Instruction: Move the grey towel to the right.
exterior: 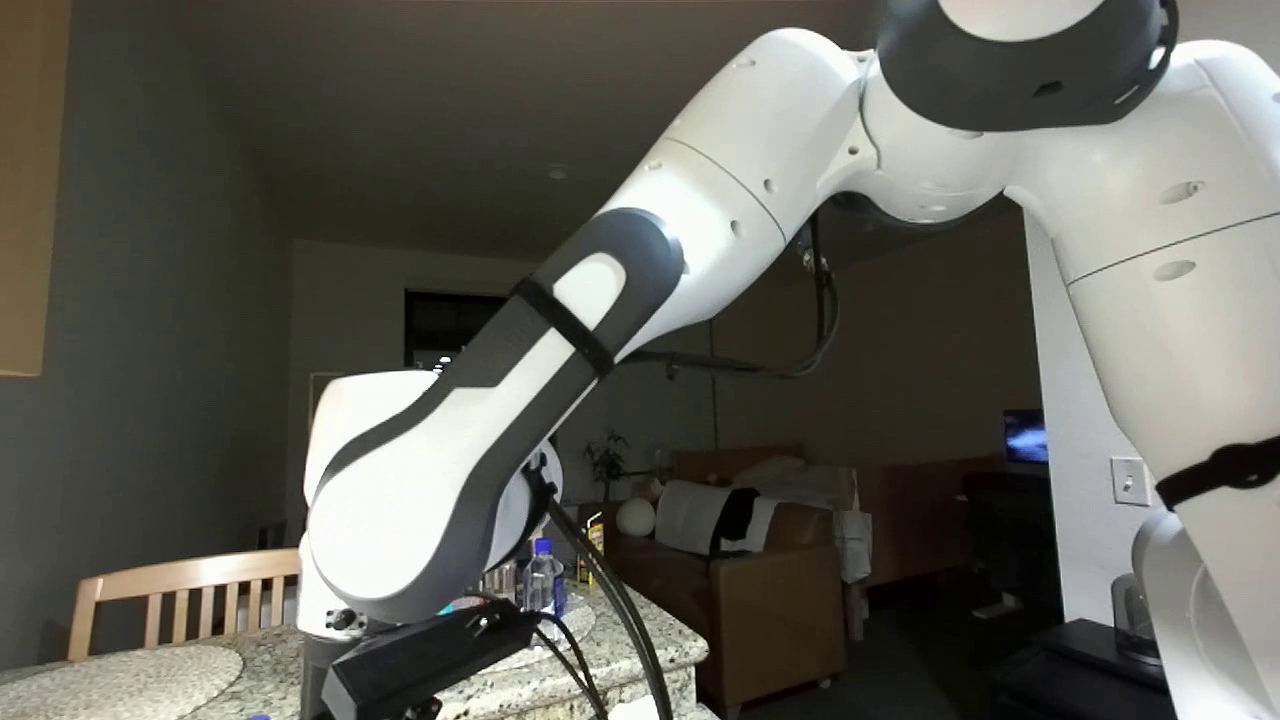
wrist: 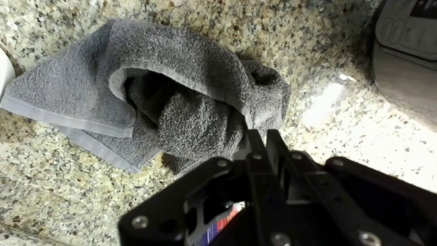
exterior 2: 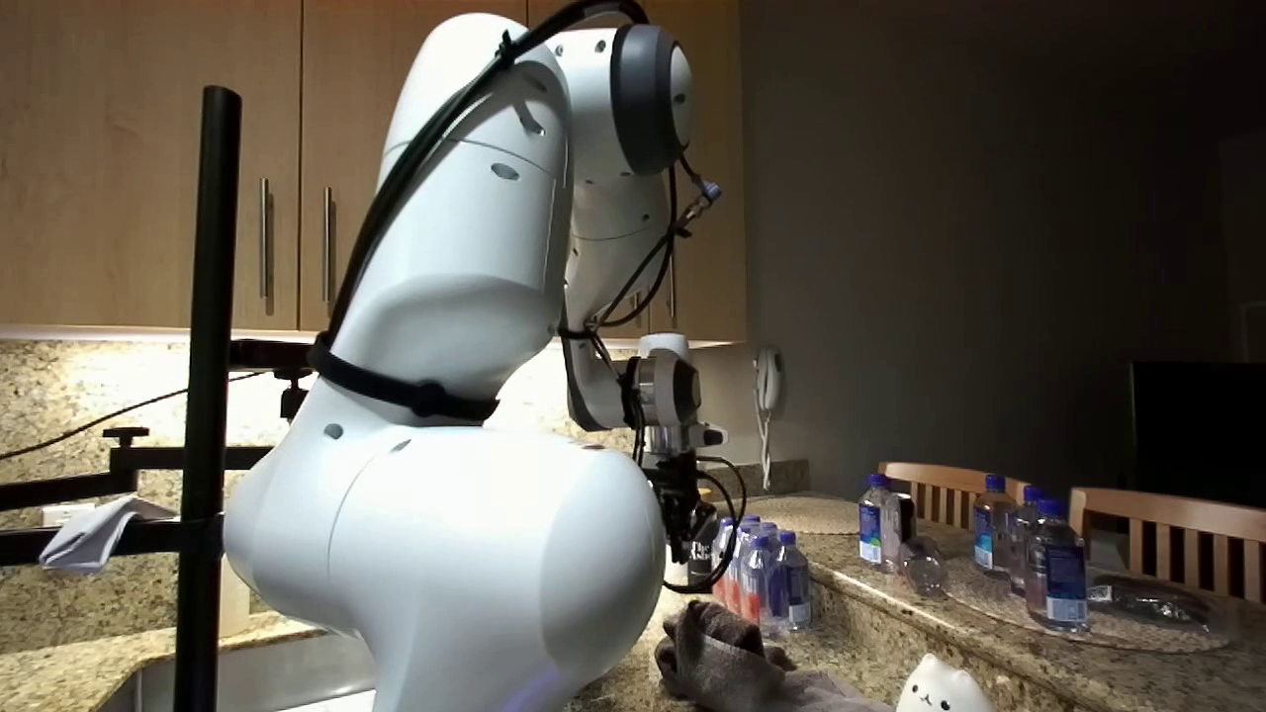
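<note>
The grey towel point(wrist: 191, 51) lies crumpled on the granite counter in the wrist view, with a raised fold arching over a dark hollow and a flat corner spread to the left. In an exterior view the towel point(exterior 2: 722, 658) is a bunched heap at the bottom, partly cut off by the frame. My gripper point(wrist: 262, 131) is shut but for a thin gap, and nothing shows between its fingers. It points down above the towel's right end; in an exterior view the gripper point(exterior 2: 680, 556) hangs clear over the heap. Another exterior view shows neither towel nor fingertips.
Several blue-capped bottles point(exterior 2: 762, 583) stand just behind the towel. More bottles point(exterior 2: 1060, 574) stand on the raised ledge. A white cat figure point(exterior 2: 940, 687) is to the towel's right. A grey device point(wrist: 409, 61) sits at the wrist view's right edge. A sink point(exterior 2: 257, 672) lies behind the arm.
</note>
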Robot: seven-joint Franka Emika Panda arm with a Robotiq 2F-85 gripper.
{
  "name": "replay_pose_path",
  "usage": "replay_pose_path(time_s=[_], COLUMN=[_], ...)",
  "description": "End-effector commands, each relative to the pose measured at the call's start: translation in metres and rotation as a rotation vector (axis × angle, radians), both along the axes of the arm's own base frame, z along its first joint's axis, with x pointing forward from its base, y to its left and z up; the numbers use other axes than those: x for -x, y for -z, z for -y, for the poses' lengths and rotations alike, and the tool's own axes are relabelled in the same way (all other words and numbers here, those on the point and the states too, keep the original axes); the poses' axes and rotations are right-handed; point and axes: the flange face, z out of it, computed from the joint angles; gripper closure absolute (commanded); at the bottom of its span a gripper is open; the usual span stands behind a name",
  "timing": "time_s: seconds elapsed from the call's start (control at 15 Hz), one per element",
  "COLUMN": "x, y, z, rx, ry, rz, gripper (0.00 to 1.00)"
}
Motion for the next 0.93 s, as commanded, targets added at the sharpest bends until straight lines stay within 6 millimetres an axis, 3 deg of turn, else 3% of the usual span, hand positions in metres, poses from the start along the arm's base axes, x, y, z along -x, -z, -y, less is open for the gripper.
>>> replay_pose_path(time_s=[0.0,0.07,0.13,0.27,0.6,0.87], x=[0.004,0.006,0.008,0.011,0.011,-0.001], y=[-0.019,-0.017,-0.011,0.001,0.045,0.076], z=[0.001,0.000,-0.002,-0.008,-0.011,-0.013], rx=[-0.009,-0.017,-0.022,-0.020,-0.010,-0.005], ry=[-0.006,-0.016,-0.019,-0.026,-0.048,-0.092], rz=[-0.026,-0.033,-0.017,-0.009,0.018,0.071], gripper=[0.91,0.93,0.66,0.66,0.36,0.10])
